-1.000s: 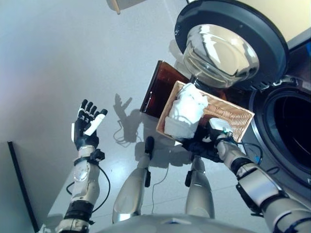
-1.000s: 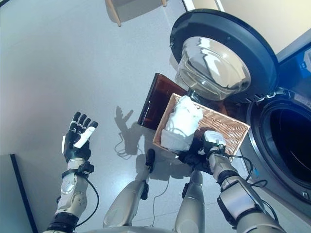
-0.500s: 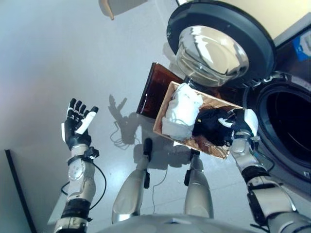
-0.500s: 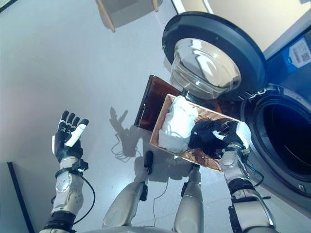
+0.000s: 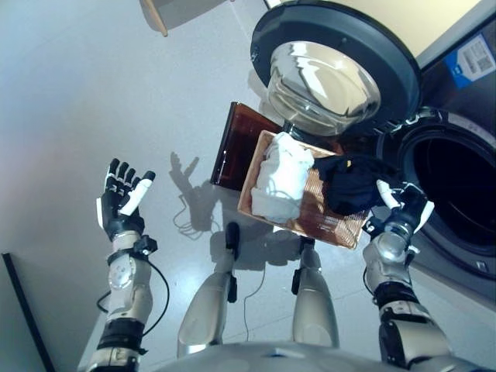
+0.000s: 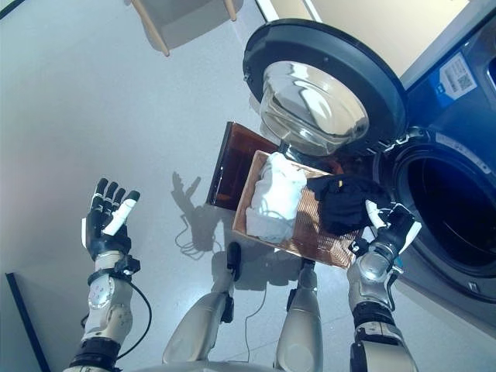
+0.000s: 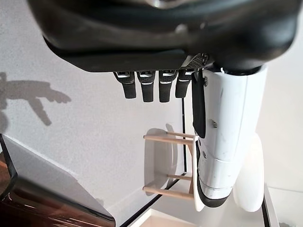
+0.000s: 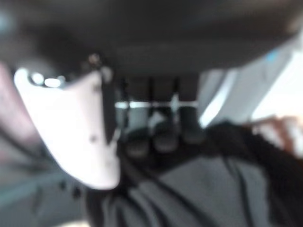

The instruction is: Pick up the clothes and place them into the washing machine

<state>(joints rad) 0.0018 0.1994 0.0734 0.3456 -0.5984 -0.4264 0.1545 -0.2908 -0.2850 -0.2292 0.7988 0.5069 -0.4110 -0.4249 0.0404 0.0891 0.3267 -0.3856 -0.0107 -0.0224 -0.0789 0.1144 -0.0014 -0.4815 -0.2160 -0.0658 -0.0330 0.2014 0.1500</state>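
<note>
Clothes sit in a wicker basket on the floor in front of the washing machine: a white bundle fills the basket's left half, and a black garment is bunched over its right half, raised above the weave. The right hand is at that garment's lower right edge, beside the basket's right corner and close to the machine's open drum. In the right wrist view the hand's dark fingers curl down into the black cloth with the white-covered thumb set against them, so the hand has hold of the black garment. The garment hangs between the basket and the drum mouth, and is not inside the machine.

The washer's round door is swung wide open, its glass bowl facing up, just behind the basket. A dark brown translucent box lies against the basket's left rear side.

The left hand is raised well to the left over bare floor, palm inward, fingers straight and spread, holding nothing. A light wooden stool stands at the far edge of the floor
</note>
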